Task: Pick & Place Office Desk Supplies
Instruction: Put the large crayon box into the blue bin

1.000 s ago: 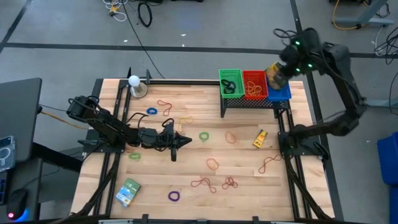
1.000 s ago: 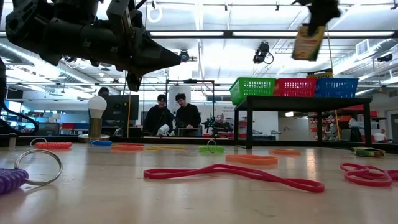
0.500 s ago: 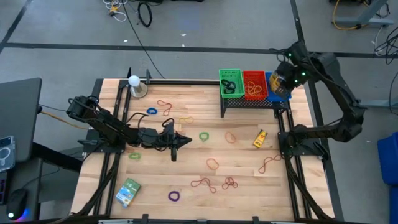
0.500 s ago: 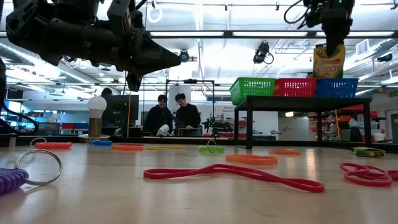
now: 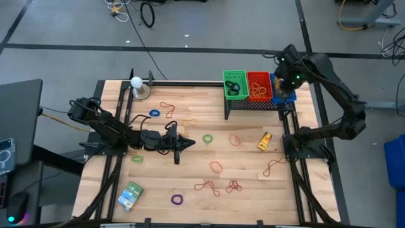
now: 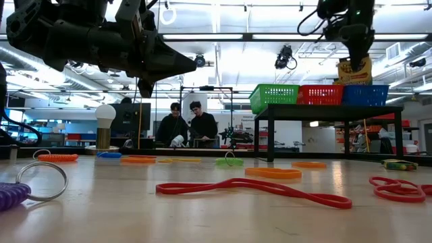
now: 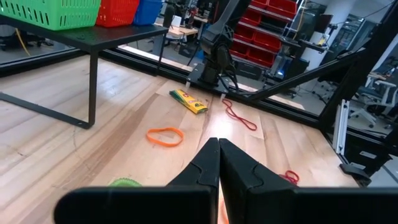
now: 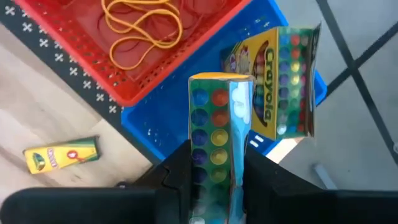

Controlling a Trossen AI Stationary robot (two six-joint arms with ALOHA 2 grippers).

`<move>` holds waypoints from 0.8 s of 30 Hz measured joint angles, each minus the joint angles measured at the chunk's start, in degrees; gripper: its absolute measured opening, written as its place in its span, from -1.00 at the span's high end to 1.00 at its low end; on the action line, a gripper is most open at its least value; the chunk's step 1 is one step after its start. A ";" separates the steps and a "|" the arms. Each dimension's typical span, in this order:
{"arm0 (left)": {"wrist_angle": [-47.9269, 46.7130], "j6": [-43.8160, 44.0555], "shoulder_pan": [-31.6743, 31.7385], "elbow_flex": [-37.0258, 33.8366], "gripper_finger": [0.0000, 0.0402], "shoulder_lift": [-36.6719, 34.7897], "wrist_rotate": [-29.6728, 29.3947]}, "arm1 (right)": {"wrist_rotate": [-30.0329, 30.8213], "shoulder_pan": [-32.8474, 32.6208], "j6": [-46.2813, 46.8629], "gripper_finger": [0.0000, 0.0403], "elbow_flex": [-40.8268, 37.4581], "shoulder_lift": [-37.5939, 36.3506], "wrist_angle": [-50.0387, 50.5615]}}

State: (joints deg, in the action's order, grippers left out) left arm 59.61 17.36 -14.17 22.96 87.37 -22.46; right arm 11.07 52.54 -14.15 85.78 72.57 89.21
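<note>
While the left claw (image 5: pixel 188 143) hung closed above the surface (image 5: pixel 190 171), the right claw (image 8: pixel 214 163) stayed clamped on a crayon box (image 8: pixel 212 130) over the blue basket (image 8: pixel 180 118).

grey floor (image 5: pixel 202 25) with cables (image 5: pixel 147 12), two people (image 6: pixel 185 126) under bright ceiling lights (image 6: pixel 223 37).

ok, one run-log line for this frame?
right gripper: shut on crayon box, over blue basket | second crayon box: already in it | left gripper: shut, empty, mid-table

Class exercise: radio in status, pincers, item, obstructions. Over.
Right pincer shut on crayon box, over blue basket. Left pincer shut, empty, mid-table. Second crayon box already inside.
</note>
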 joint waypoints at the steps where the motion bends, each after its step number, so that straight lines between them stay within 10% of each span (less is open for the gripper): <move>1: 0.00 -0.12 0.00 0.00 0.97 0.00 -0.01 | 0.55 -0.35 0.58 0.51 0.00 0.42 -0.16; 24: 0.00 -0.52 -0.07 0.00 0.97 0.00 0.00 | 9.81 -2.50 6.43 0.02 0.00 5.82 -1.58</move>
State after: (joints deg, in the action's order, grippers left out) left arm 59.61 16.84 -14.24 22.96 87.37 -22.46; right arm 20.88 50.04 -7.73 85.78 78.39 87.64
